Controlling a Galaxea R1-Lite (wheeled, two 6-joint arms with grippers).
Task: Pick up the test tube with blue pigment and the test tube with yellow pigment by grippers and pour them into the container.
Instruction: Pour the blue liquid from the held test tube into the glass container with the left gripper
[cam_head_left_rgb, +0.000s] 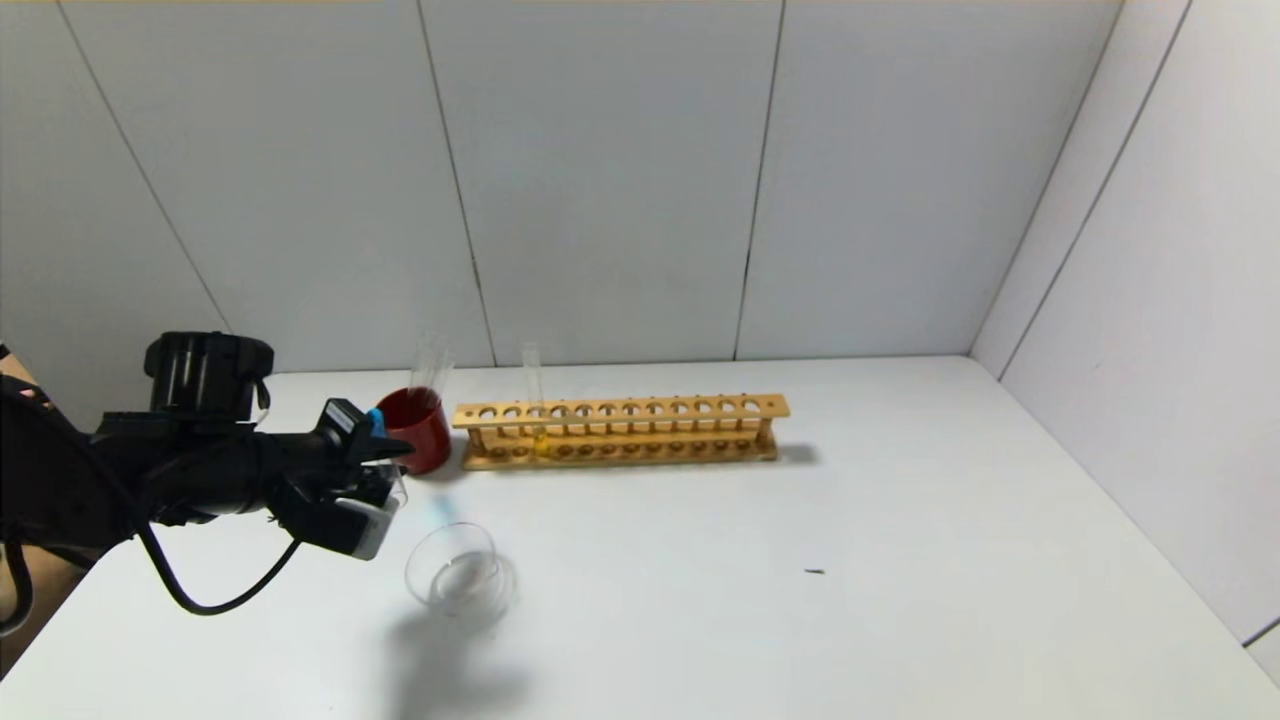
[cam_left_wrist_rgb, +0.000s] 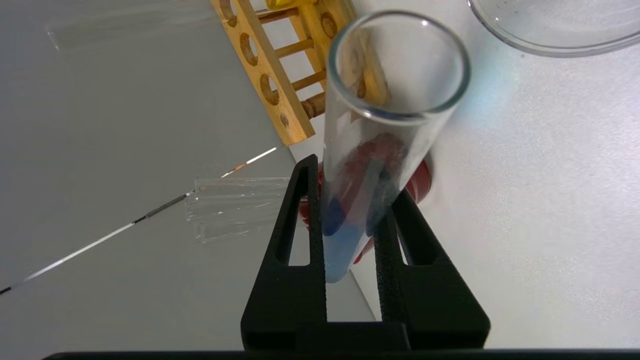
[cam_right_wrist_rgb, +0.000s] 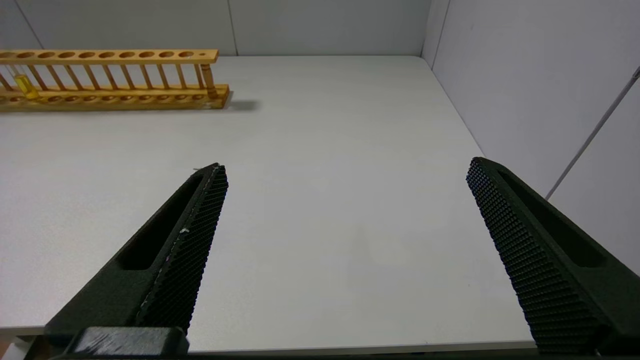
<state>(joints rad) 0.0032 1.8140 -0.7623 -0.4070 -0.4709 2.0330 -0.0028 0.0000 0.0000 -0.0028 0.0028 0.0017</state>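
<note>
My left gripper (cam_head_left_rgb: 393, 462) (cam_left_wrist_rgb: 352, 185) is shut on the test tube with blue pigment (cam_left_wrist_rgb: 342, 245) and holds it tilted above the table. The blue liquid sits in the rounded end, back between the fingers. The open mouth points toward the container (cam_head_left_rgb: 461, 579) (cam_left_wrist_rgb: 550, 35), a shallow clear glass dish just ahead and below. In the head view the tube (cam_head_left_rgb: 377, 424) shows blue at the gripper. The test tube with yellow pigment (cam_head_left_rgb: 538, 405) (cam_right_wrist_rgb: 25, 85) stands in the wooden rack (cam_head_left_rgb: 620, 430). My right gripper (cam_right_wrist_rgb: 345, 167) is open over bare table, out of the head view.
A dark red cup (cam_head_left_rgb: 420, 430) holding clear empty tubes (cam_head_left_rgb: 432, 360) stands just behind my left gripper, left of the rack. White walls close the table at the back and the right. A small dark speck (cam_head_left_rgb: 815, 572) lies on the table.
</note>
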